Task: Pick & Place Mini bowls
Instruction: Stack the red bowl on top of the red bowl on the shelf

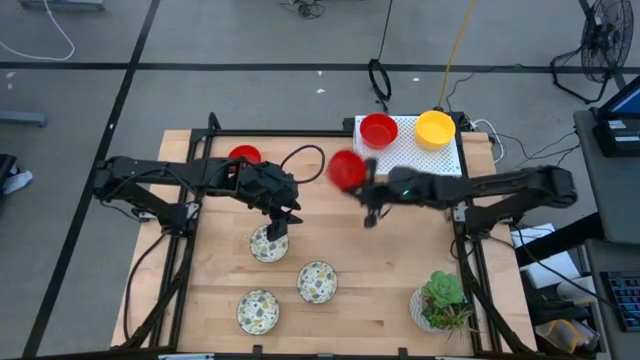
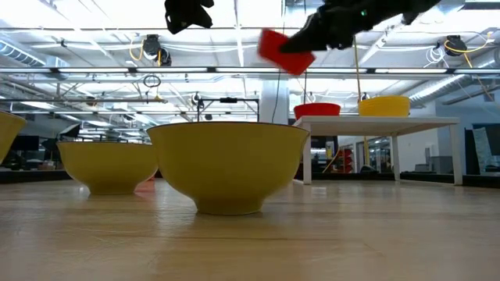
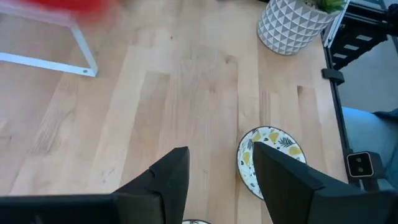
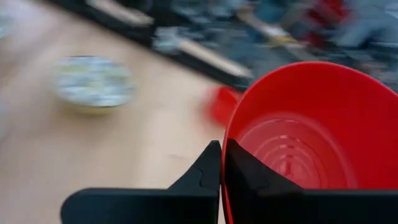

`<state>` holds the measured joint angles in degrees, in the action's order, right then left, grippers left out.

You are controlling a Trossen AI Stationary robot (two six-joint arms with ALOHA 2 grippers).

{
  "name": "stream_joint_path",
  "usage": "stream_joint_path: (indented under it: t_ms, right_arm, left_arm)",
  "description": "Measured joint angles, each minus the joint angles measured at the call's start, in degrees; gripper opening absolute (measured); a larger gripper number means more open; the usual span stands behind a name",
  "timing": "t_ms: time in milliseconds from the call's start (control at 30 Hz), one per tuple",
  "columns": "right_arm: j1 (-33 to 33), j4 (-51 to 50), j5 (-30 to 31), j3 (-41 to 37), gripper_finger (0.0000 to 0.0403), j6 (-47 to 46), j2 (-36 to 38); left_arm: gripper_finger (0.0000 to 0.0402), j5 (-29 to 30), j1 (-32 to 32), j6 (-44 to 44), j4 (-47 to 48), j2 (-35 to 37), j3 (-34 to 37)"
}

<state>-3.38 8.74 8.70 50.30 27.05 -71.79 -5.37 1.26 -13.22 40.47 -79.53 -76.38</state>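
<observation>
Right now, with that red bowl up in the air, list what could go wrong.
1. The right hand pinches the red bowl only by its rim, and the bowl hangs tilted in the low view; it could slip and drop onto the table.
2. The left hand hovers open over a speckled bowl near the centre; the two arms sit close and might collide if both move inward.
3. The white rack already holds a red and a yellow bowl; placing carelessly could knock them.

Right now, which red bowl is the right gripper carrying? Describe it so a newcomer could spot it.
Start at the white rack at the table's far right corner, holding one red and one yellow bowl. Just left of it, in the air above the wood, the right gripper pinches the rim of a red bowl. It is the only bowl off any surface.
</observation>
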Motion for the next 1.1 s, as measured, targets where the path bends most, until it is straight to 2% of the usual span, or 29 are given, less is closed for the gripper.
stream_joint_path:
  t_ms: [100, 167, 400, 500, 600, 767, 900, 1100]
  right_arm:
    - [-4.33, 0.10, 8.18, 0.04, 0.0001, 2.52, 3.49]
    - [-8.66, -0.34, 11.07, 0.34, 0.0001, 3.20, 4.08]
    - [-24.16, -12.00, 10.42, 6.91, 0.0001, -4.65, -0.35]
    - [-27.74, -16.32, 6.65, 10.39, 0.0001, -8.14, -3.25]
    - [-29.78, -20.08, 4.49, 12.80, 0.0000, -10.98, -5.57]
    - [-30.05, -20.30, 3.91, 13.62, 0.0000, -11.23, -6.93]
    - [-30.01, -21.72, 0.00, 13.62, 0.0000, -11.41, -6.90]
    - [-29.92, -24.33, 0.00, 13.62, 0.0000, -13.32, -6.88]
  left_arm:
    - [0.0182, 1.10, -0.08, 1.40, -0.01, 0.00, 0.00]
    - [0.0182, 2.57, -0.09, 2.40, -0.03, 0.00, 0.00]
    - [0.0182, 7.04, -0.38, 4.07, -0.20, 0.00, 0.00]
    - [0.0182, 7.02, -0.81, 4.07, -0.17, 0.00, 0.00]
    - [0.0182, 7.02, -1.39, 4.07, -0.16, 0.00, 0.00]
    - [0.0182, 7.05, -2.71, 4.83, 0.02, 0.00, 0.00]
    - [0.0182, 7.05, -3.91, 7.17, 0.04, 0.00, 0.00]
    - [0.0182, 7.06, -6.32, 8.15, 0.02, 0.00, 0.00]
